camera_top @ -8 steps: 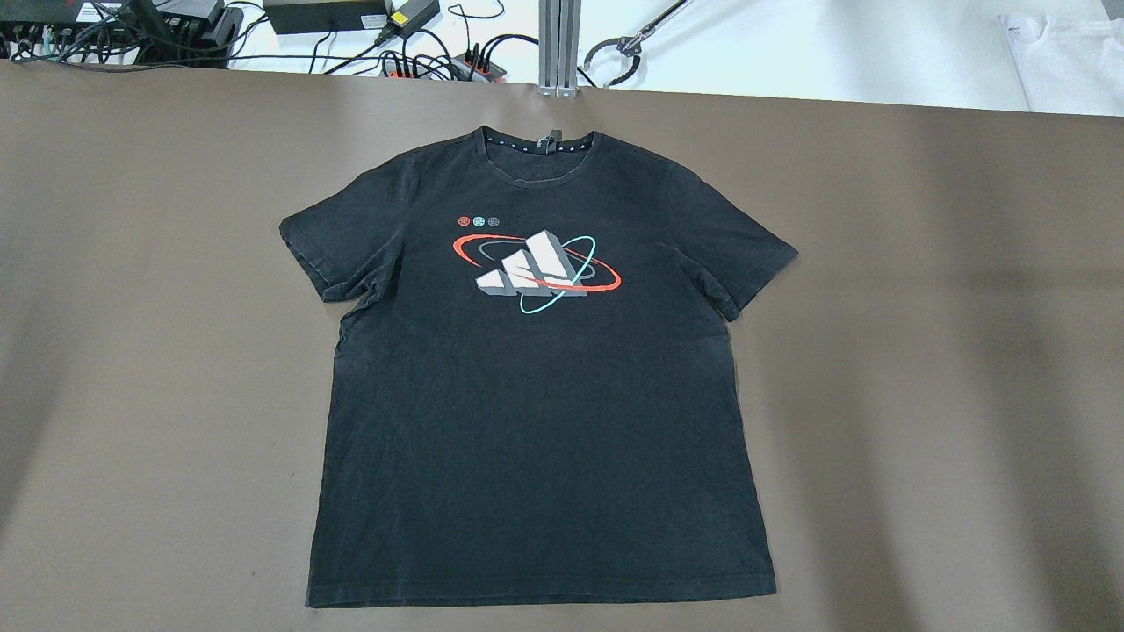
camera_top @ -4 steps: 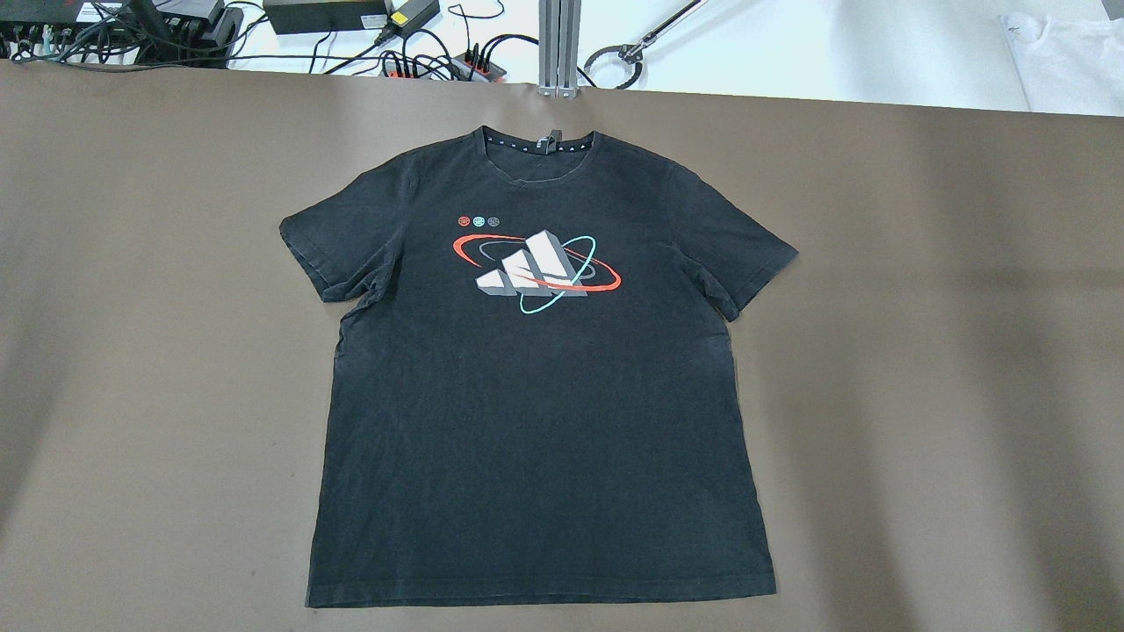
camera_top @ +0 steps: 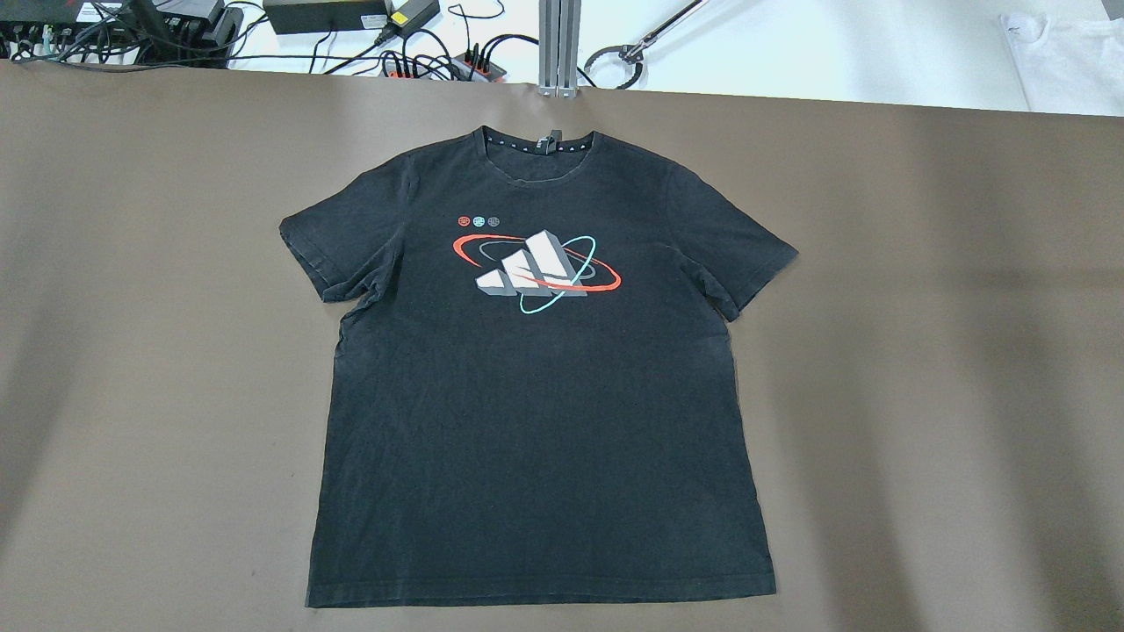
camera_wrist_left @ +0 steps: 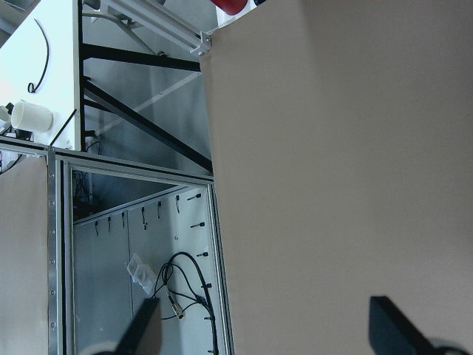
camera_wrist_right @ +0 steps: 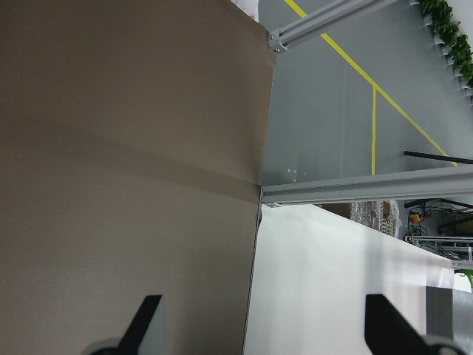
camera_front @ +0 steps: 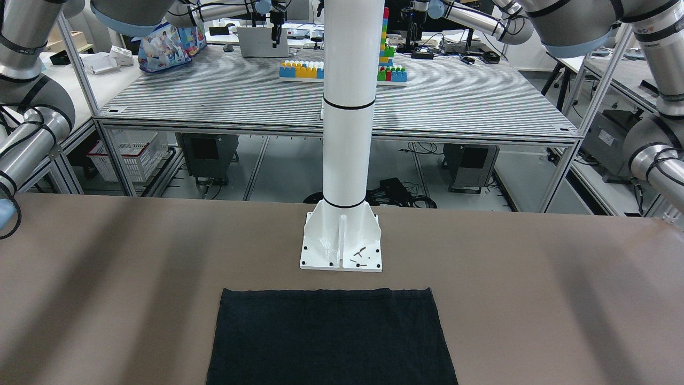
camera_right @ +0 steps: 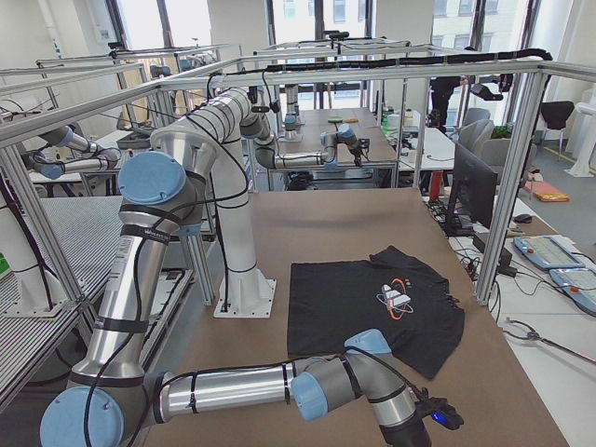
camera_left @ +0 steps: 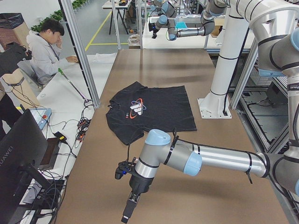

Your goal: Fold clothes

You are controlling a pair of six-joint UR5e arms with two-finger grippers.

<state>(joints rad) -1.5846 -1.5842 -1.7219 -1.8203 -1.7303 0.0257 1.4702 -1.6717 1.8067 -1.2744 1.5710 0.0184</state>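
Observation:
A black T-shirt [camera_top: 540, 377] with a red, white and teal logo lies flat and face up in the middle of the brown table [camera_top: 922, 351], collar toward the far edge. Its hem shows in the front-facing view [camera_front: 331, 337]. Neither gripper shows in the overhead view. My left gripper [camera_wrist_left: 266, 329] is open and empty, over the table's left end, far from the shirt; in the exterior left view it [camera_left: 130, 207] hangs low. My right gripper [camera_wrist_right: 266, 325] is open and empty at the table's right end, its wrist low in the exterior right view [camera_right: 433, 410].
The robot's white post base [camera_front: 341, 247] stands just behind the shirt's hem. Beyond the far edge, a white bench holds cables and power strips [camera_top: 430, 61], a metal upright [camera_top: 558, 44] and a white cloth [camera_top: 1062, 53]. An operator [camera_left: 46, 46] sits there.
The shirt has not moved. On the white bench beyond the table, a ring-ended stick tool has shifted slightly. No arm has entered the overhead view.

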